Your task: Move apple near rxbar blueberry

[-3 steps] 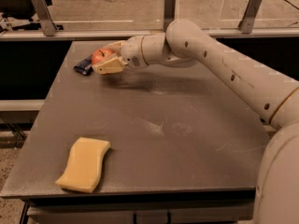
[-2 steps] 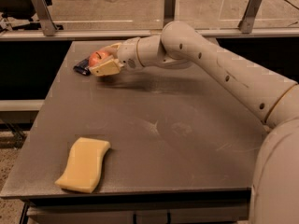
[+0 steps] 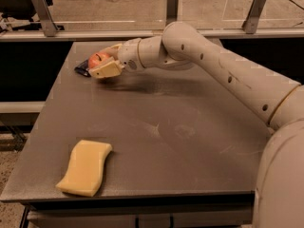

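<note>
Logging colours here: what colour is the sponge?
Pale yellow sponge, camera view; hand at the apple, far left.

Thick glossy white arm (image 3: 228,75), dotted with small dark screw holes, tan ring near its base; gripper (image 3: 102,61) at the bench's (image 3: 190,165) far left has cream fingers (image 3: 108,70).

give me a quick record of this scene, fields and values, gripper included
gripper: gripper at the table's far left, fingers either side of the apple, opening
apple: apple, red, between the fingers; whether it rests on the table or hangs just above it cannot be told
rxbar blueberry: rxbar blueberry, dark wrapper lying flat, just left of the apple, partly hidden by the near finger
sponge: sponge, pale yellow, near left corner, far from the gripper
table: table, grey, flat
task state: apple beside the bar, gripper opening
</note>
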